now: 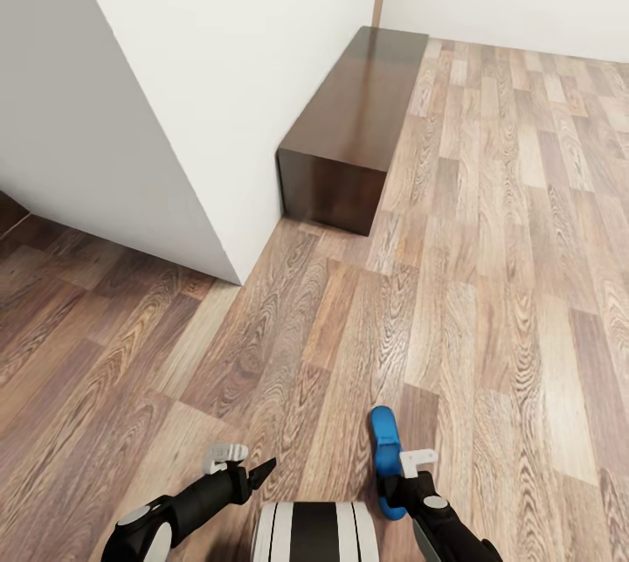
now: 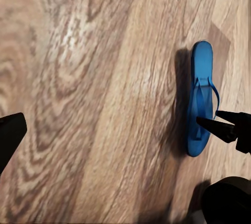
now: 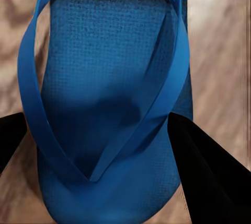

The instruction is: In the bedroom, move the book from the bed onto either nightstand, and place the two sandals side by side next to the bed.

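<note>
One blue sandal (image 1: pixel 383 435) hangs just above the wood floor, and my right gripper (image 1: pixel 390 482) is shut on its toe end. In the right wrist view the sandal (image 3: pixel 104 51) sits right side up between the two black fingers (image 3: pixel 209 177), straps facing the camera. The left wrist view shows the same sandal (image 2: pixel 201 67) pinched by the right gripper's fingers (image 2: pixel 214 126). My left gripper (image 1: pixel 260 471) hovers low to the left of it, open and holding nothing; one of its fingers (image 2: pixel 10 135) shows at the frame's edge. The book, the bed and the nightstand are out of view.
A white wall corner (image 1: pixel 231 274) juts out ahead on the left. A long low dark wooden cabinet (image 1: pixel 349 134) stands against the wall beyond it. Open wood-plank floor (image 1: pixel 507 282) stretches ahead and to the right. My base (image 1: pixel 316 531) shows at the bottom.
</note>
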### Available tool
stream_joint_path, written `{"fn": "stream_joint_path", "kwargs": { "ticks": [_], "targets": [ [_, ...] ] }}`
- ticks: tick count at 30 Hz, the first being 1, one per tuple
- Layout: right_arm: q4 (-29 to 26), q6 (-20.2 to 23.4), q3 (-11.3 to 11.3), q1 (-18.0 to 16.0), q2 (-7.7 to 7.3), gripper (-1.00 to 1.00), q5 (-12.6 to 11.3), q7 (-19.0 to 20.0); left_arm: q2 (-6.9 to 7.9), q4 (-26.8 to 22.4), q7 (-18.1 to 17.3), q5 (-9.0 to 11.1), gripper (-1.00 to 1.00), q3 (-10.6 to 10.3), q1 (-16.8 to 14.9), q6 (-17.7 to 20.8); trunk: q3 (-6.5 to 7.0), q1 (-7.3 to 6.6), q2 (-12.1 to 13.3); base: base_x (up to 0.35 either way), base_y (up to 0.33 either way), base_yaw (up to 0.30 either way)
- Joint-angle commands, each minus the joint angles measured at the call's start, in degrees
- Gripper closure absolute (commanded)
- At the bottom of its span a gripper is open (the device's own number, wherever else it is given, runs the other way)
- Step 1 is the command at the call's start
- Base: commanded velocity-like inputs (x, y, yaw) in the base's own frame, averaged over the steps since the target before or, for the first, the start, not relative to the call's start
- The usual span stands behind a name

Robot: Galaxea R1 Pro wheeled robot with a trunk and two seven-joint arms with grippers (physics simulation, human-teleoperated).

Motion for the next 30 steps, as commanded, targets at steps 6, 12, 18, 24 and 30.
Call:
{"fn": "stream_joint_path", "kwargs": {
  "ticks": [6,12,18,24,30],
  "targets": [
    [-0.13,0.38,0.26,0.01,0.0,1.0,0.2,-0.38,0.03,-0.03,0.06,0.59,-1.0,-0.04,-0.01,0.48,1.3,-0.16,0.07,0.0,0.0,0.0],
    [-0.11,0.42,0.26,0.01,-0.01,1.0,0.2,-0.39,0.03,-0.03,0.06,0.59,-1.0,-0.04,-0.01,0.48,2.63,-0.32,0.15,0.0,0.0,0.0],
    [-0.22,0.43,0.25,0.01,-0.06,1.0,0.2,-0.38,0.03,-0.03,0.06,0.59,-1.0,-0.04,-0.01,0.48,3.96,-0.47,0.23,0.0,0.0,0.0],
    [-0.37,0.43,0.18,0.01,-0.11,1.0,0.2,-0.32,0.03,-0.03,0.04,0.59,-1.0,-0.02,-0.01,0.48,5.29,-0.63,0.31,0.0,0.0,0.0],
    [-0.98,0.43,0.18,0.01,-0.15,1.0,0.2,-0.27,0.03,-0.05,-0.1,0.67,-1.0,0.04,-0.01,0.48,6.62,-0.78,0.39,0.0,0.0,0.0]
  ]
}}
